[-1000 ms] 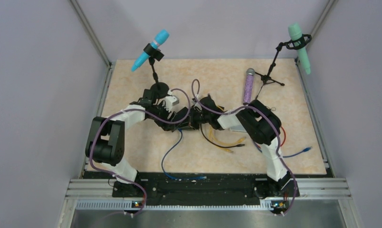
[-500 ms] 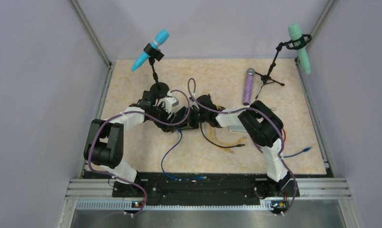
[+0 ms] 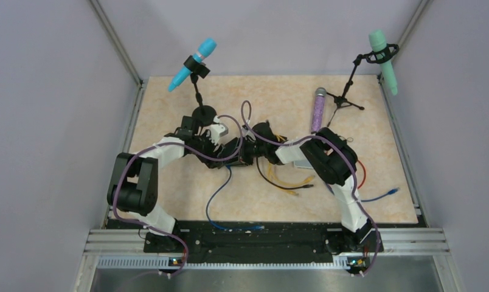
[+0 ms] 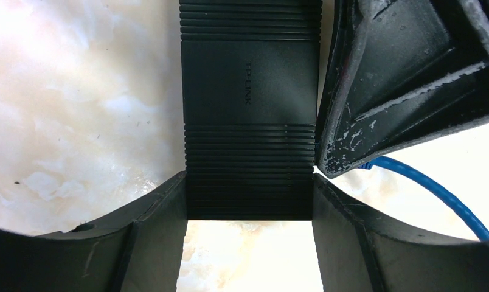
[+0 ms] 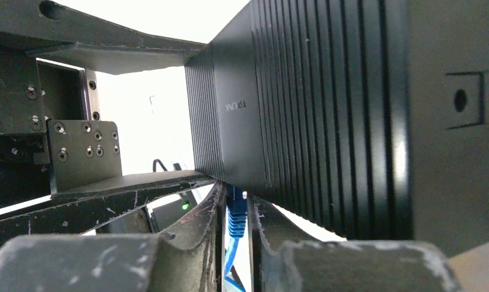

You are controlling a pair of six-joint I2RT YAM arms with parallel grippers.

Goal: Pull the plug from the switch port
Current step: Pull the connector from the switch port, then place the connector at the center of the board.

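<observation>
Overhead view; both wrist views closely share switch (image 4: 250, 91)

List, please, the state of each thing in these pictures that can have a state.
switch: gripped on both sides by the left claw.
left claw: shut on the switch.
plug: blue, seems seated in the switch, not yet pulled out.
right claw: shut on the plug.
purple microphone: lying flat on the table.
blue microphone: clipped in its stand, tilted.
green microphone: clipped in its stand, tilted.
</observation>
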